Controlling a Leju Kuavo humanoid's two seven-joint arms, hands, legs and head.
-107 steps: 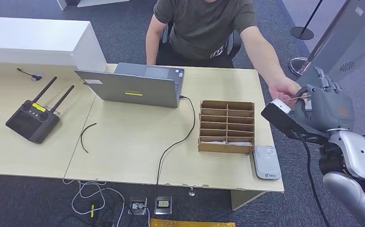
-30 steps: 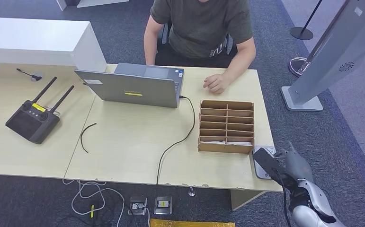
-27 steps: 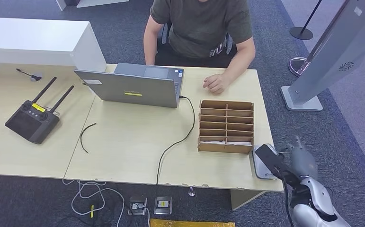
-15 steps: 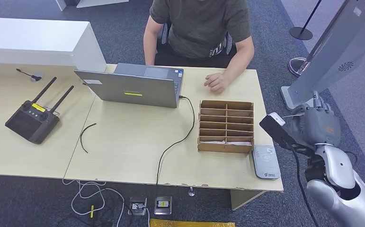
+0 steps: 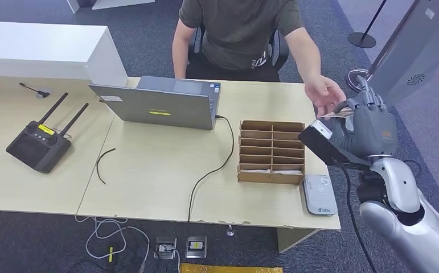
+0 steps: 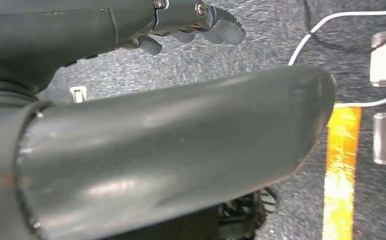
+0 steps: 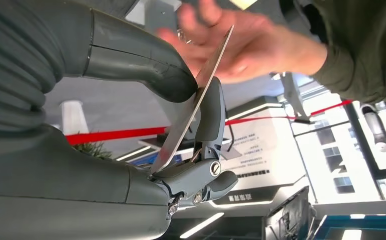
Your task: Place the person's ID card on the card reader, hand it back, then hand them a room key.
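So compared to half a second back, the right hand (image 5: pixel 369 126) has come further toward the person; it was hanging off the table's right edge near the card reader (image 5: pixel 320 195), now it's beside the far right corner of the table (image 5: pixel 148 170); the person's hand (image 5: pixel 324 94) was resting on the tabletop near the laptop (image 5: pixel 165 102) a moment ago and has now swung out to meet it; a second ago the right hand was way down low by the reader, so that's a big lift.

Fingers: in the right wrist view the right hand pinches the ID card (image 7: pixel 193 107) between the thick thumb (image 7: pixel 145 60) and a darker finger (image 7: pixel 211 117); the card sits edge-on, a thin pale sliver, its free end sticking out toward the person's open palm (image 7: pixel 241 45); the palm is blurred, fingers spread, right at the card's tip; can't tell if it's actually touching yet.

In the head view the card (image 5: pixel 336 114) shows as a little pale strip at the top of the robot's hand, just below the person's fingers.

Left hand (image 6: pixel 190 20): seen from its own wrist camera, hanging over dark carpet; fingers open and extended, nothing in them.

The cardboard tray (image 5: pixel 273 151) with its slots sits on the table between the laptop cable and the reader; the black controller (image 5: pixel 39 145) is over on the left.
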